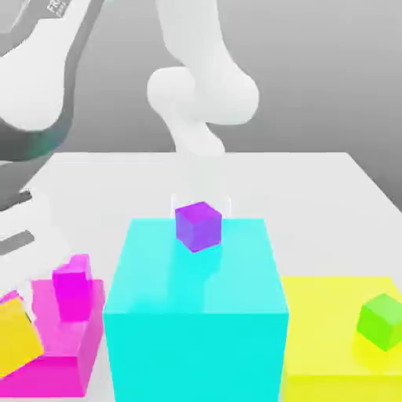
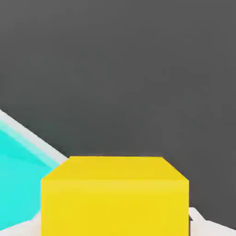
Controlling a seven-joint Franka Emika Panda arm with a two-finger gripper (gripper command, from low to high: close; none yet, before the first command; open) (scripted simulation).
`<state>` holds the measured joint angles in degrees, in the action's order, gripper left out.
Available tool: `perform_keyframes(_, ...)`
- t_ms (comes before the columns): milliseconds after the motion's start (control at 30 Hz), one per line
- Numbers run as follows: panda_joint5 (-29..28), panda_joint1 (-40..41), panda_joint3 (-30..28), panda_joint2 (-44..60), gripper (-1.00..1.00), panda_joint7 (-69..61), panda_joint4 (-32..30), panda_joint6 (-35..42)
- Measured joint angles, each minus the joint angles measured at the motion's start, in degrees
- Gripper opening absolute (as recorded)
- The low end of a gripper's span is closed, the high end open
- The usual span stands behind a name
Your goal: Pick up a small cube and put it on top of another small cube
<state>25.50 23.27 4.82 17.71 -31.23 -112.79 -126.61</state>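
White tabletop [image 1: 314, 188] under a grey backdrop carries big coloured blocks. At its near-left corner, the gripper [image 1: 17, 314] is clenched on the small yellow-orange cube [image 2: 115, 198], above the magenta block [image 1: 67, 345]. The small green cube [image 1: 382, 320] sits on the flat yellow block [image 1: 322, 330] near the right edge.

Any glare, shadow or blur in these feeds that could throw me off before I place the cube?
Exterior view: soft, even light; the purple cube mirrors faintly in the glossy cyan block, and the green cube casts a faint shadow on the yellow block. Hand view: the yellow-orange cube looms close, flat-lit, against a dark grey backdrop.
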Motion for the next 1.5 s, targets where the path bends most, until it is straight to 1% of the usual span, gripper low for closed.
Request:
perform_keyframes(167, -5.53, -8.18, 4.26, 0.30, -1.00, 6.64, 2.85, 3.36)
perform_keyframes(333, -11.84, -17.45, 7.30, -0.58, -1.00, 19.14, 2.77, 3.36)
perform_keyframes(733, -24.55, -32.86, 13.26, -7.63, -1.00, 44.64, -3.05, -3.39)
perform_keyframes(1067, -38.36, -47.04, 18.61, -14.75, -1.00, 67.43, -8.54, -10.92)
perform_keyframes(1100, -38.22, -47.16, 18.22, -15.16, -1.00, 69.88, -9.69, -11.12)
perform_keyframes(1133, -36.91, -45.68, 17.29, -15.37, -1.00, 72.26, -11.19, -10.93)
perform_keyframes(1267, -29.36, -38.52, 14.41, -15.74, -1.00, 81.07, -17.69, -9.26)
perform_keyframes(1300, -28.26, -37.25, 14.01, -14.78, -1.00, 83.32, -19.28, -9.98)
perform_keyframes(1400, -29.67, -37.42, 13.45, -9.75, -1.00, 86.98, -21.73, -15.65)
perform_keyframes(1433, -30.22, -37.59, 13.27, -8.58, 1.00, 87.57, -22.11, -17.02)
perform_keyframes(1500, -30.22, -37.59, 13.27, -8.58, 1.00, 87.57, -22.11, -17.02)
